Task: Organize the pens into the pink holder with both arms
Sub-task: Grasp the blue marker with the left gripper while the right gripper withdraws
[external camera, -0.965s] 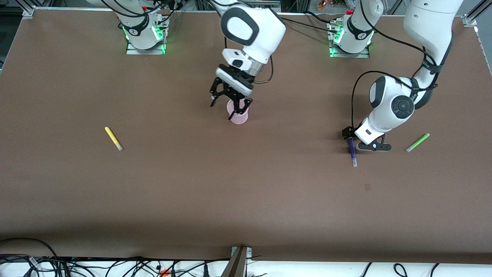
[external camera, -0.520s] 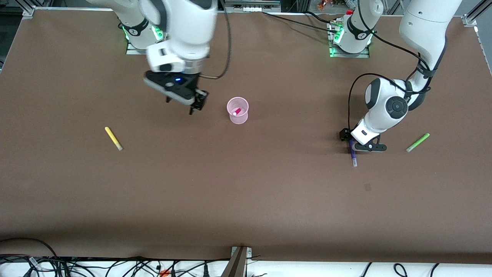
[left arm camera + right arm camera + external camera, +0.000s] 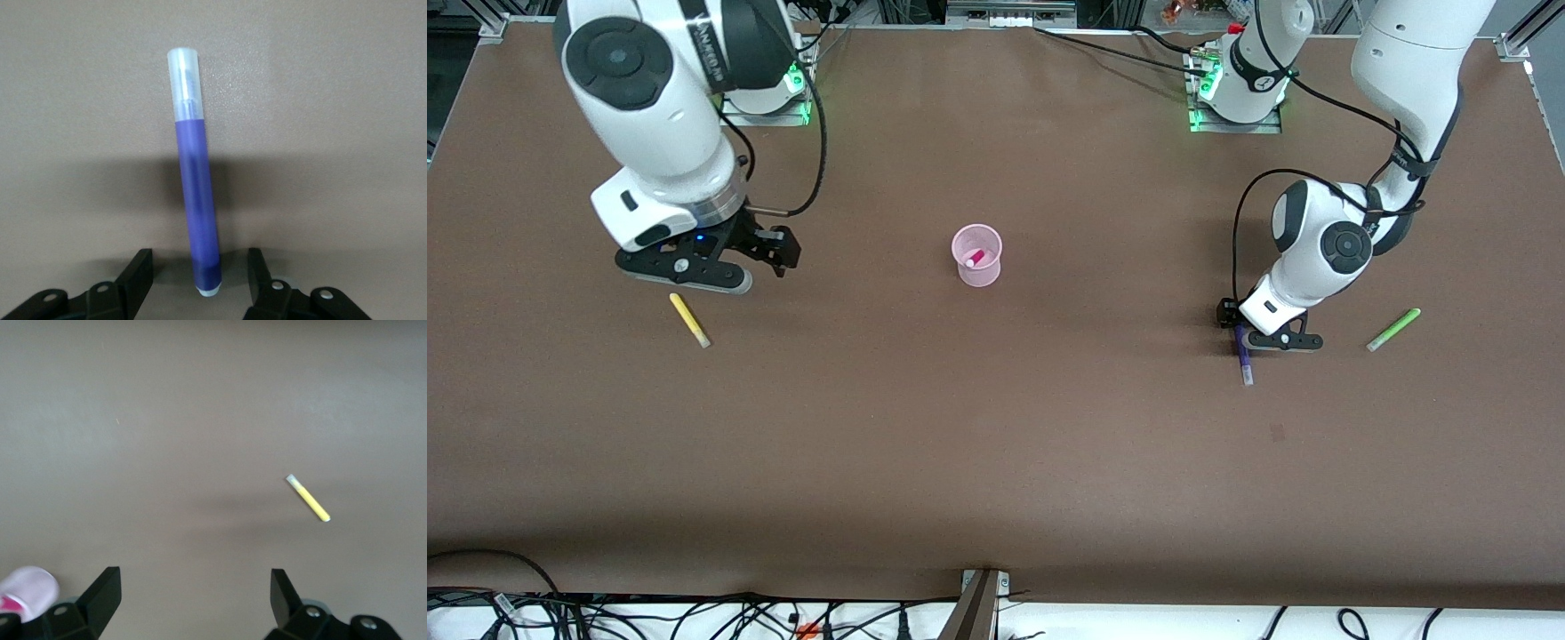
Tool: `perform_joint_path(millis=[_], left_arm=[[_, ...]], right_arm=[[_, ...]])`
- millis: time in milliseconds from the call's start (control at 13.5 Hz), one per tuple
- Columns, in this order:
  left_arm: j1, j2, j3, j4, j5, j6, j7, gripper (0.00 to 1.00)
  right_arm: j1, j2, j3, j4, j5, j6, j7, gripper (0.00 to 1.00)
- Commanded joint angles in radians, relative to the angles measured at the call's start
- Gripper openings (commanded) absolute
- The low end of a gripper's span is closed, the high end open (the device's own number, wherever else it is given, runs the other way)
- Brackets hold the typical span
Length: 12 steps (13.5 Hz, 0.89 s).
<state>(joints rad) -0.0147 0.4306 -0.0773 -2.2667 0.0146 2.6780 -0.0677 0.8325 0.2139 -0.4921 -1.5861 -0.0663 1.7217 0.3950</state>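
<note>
The pink holder [image 3: 976, 267] stands mid-table with the magenta-pink pen [image 3: 974, 259] in it. The holder also shows in the right wrist view [image 3: 27, 588]. The yellow pen [image 3: 689, 320] lies toward the right arm's end and shows in the right wrist view [image 3: 308, 498]. My right gripper [image 3: 776, 252] [image 3: 197, 593] hangs open and empty above the table, close to the yellow pen. The purple pen [image 3: 1243, 356] [image 3: 195, 193] lies flat. My left gripper [image 3: 1238, 325] [image 3: 200, 273] is low and open, one finger each side of the pen's end, not touching. The light green pen [image 3: 1393, 330] lies beside it.
The brown table [image 3: 996, 444] is bare between the pens and the holder. The arm bases [image 3: 763, 84] stand along the edge farthest from the front camera. Cables lie below the table's near edge.
My right gripper has left the holder and swung toward the right arm's end, near the yellow pen; the magenta-pink pen stays in the holder. My left gripper has hardly moved.
</note>
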Motion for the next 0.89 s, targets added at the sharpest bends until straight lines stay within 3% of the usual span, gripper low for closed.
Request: perform_joint_path(millis=[0, 223, 371, 520, 594, 817], left_arm=[[-0.008, 0.028, -0.001, 0.027, -0.013, 0.011, -0.001, 0.52], [-0.007, 0.031, -0.001, 0.029, -0.013, 0.011, -0.001, 0.20], [-0.007, 0.031, -0.001, 0.030, -0.013, 0.010, -0.001, 0.00], [-0.007, 0.030, -0.001, 0.033, -0.013, 0.005, -0.001, 0.00], [-0.007, 0.025, -0.001, 0.033, -0.013, 0.000, -0.001, 0.00], [0.005, 0.002, -0.028, 0.035, -0.016, -0.064, -0.021, 0.00]], right_arm=[[0.013, -0.031, -0.026, -0.060, 0.020, -0.014, -0.149, 0.99], [0.007, -0.051, -0.069, -0.080, 0.034, -0.016, -0.230, 0.99], [-0.062, -0.048, -0.068, -0.080, 0.103, -0.022, -0.312, 0.99], [-0.124, -0.054, -0.043, -0.077, 0.128, -0.033, -0.320, 0.98], [-0.174, -0.057, -0.002, -0.069, 0.126, -0.037, -0.318, 0.98], [-0.399, -0.080, 0.209, -0.068, 0.108, -0.027, -0.320, 0.98]])
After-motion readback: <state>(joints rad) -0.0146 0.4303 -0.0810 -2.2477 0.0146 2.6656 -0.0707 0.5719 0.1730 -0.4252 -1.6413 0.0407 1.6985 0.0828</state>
